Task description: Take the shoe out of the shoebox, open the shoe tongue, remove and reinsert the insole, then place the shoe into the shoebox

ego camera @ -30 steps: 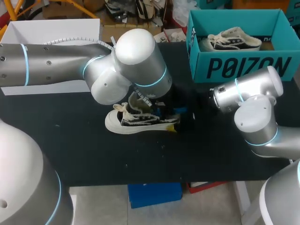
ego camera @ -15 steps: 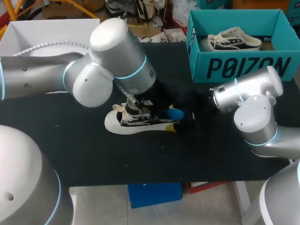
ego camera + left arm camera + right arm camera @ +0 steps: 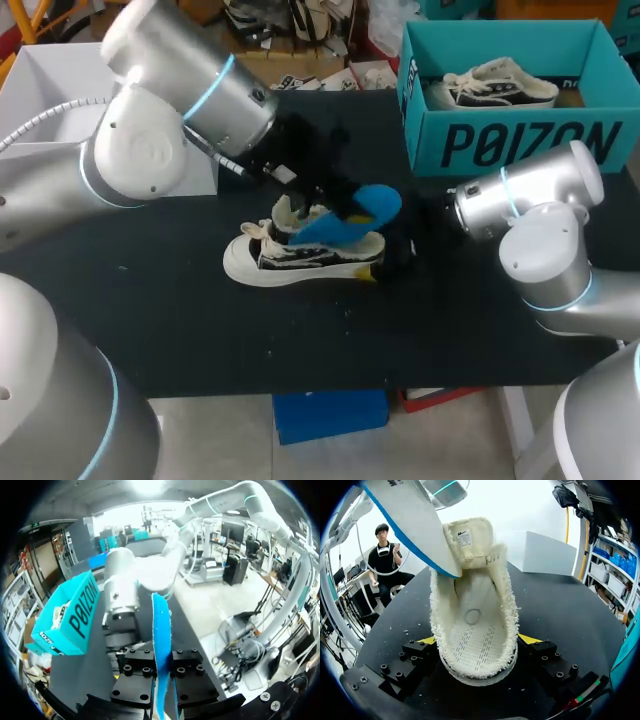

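A cream and black sneaker (image 3: 295,258) lies on its sole in the middle of the black table (image 3: 150,330). My right gripper (image 3: 398,255) is shut on its heel; in the right wrist view the yellow fingertips (image 3: 529,639) press both sides of the shoe (image 3: 472,630), whose tongue stands up and whose inside is bare. My left gripper (image 3: 318,190) is above the shoe, shut on a blue insole (image 3: 352,212). The insole slants up out of the shoe's opening. In the left wrist view the insole (image 3: 161,640) stands edge-on between the black fingers (image 3: 135,675).
A teal shoebox (image 3: 520,145) stands at the back right with a second sneaker (image 3: 490,85) inside. A white box (image 3: 60,75) sits at the back left, behind my left arm. Bare table lies in front of the shoe.
My left arm has risen and swung back to the left, drawing the blue insole up out of the shoe. The right arm and the shoe have stayed put.
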